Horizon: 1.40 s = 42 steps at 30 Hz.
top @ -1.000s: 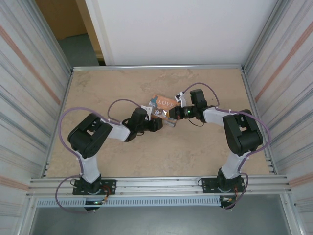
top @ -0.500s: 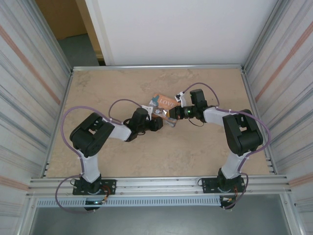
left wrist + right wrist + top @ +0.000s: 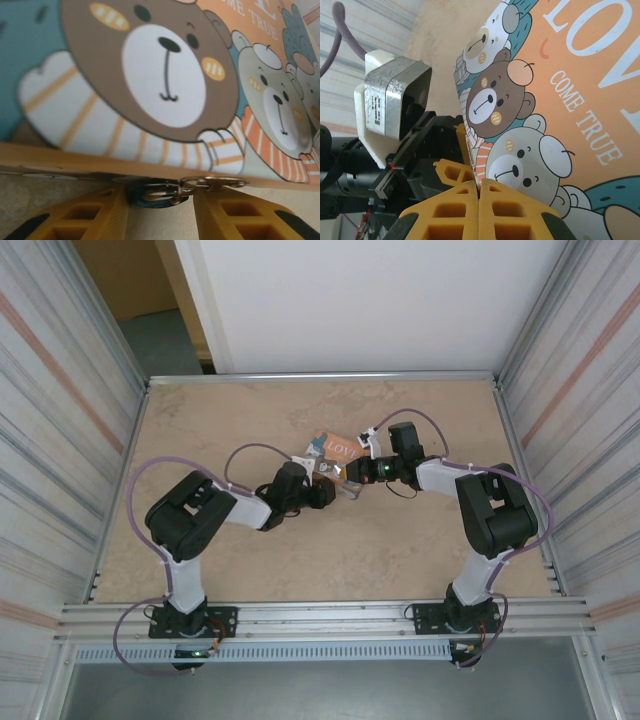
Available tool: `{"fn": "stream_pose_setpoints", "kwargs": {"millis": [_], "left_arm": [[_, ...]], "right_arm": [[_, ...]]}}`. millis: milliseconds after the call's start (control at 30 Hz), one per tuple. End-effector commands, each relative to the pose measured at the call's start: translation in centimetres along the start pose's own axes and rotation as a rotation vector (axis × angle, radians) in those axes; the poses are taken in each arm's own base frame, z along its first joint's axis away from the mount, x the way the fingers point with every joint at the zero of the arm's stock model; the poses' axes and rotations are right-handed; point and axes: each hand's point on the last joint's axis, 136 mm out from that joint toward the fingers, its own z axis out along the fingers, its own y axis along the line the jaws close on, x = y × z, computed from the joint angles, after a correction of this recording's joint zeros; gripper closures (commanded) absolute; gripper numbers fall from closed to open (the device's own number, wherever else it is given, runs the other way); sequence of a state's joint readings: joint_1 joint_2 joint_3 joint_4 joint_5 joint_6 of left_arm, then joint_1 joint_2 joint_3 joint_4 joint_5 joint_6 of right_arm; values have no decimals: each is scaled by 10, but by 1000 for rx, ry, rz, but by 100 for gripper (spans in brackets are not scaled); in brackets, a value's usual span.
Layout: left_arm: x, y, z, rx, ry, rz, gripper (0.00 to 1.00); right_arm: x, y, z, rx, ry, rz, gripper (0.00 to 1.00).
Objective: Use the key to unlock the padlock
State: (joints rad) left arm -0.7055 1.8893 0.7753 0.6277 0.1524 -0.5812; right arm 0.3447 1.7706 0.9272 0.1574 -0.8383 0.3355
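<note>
A small dark padlock hangs from a brass hasp under the front edge of a box printed with bears, which lies mid-table. My left gripper has its yellow fingers on either side of the padlock and is not yet shut on it. From the right, my right gripper is shut on the key. The key's thin blade points along the box edge toward the left gripper's finger. The two grippers meet at the box's near edge. The keyhole is hidden.
Metal walls enclose the table on the left, right and back. The left arm's camera housing sits close beside the key. Bare tabletop lies around the box on all sides.
The left gripper has narrowed around the padlock and its arm has shifted slightly right. The right arm and the box have stayed still.
</note>
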Motion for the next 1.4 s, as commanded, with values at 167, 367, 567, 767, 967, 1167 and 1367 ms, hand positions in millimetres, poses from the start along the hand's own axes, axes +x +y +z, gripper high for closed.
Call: {"fn": "stream_pose_setpoints", "kwargs": {"millis": [167,367,567,767,967,1167,1367], "left_arm": [[-3,-10,9,-18,-19,5,63],[-7,-9,10,-25,-33,-13,69],[-10,-11,6,-22,-46,-22,76],[-18,-22,-5,4,-42,-41,80],[-19,-37,-16,51,-6,-94,82],[-21,-55,-26,112,35,-153,85],[-23,-71,-38,140,79,-210,90]], "right_arm": [[34,-14,2,43,85,91,100],[33,-13,2,41,83,89,100],[26,-3,-3,30,62,70,100],[3,23,-22,14,-8,-6,100],[4,43,-48,61,-51,-102,100],[39,46,-68,148,-61,-161,100],[85,45,-73,255,-62,-235,100]]}}
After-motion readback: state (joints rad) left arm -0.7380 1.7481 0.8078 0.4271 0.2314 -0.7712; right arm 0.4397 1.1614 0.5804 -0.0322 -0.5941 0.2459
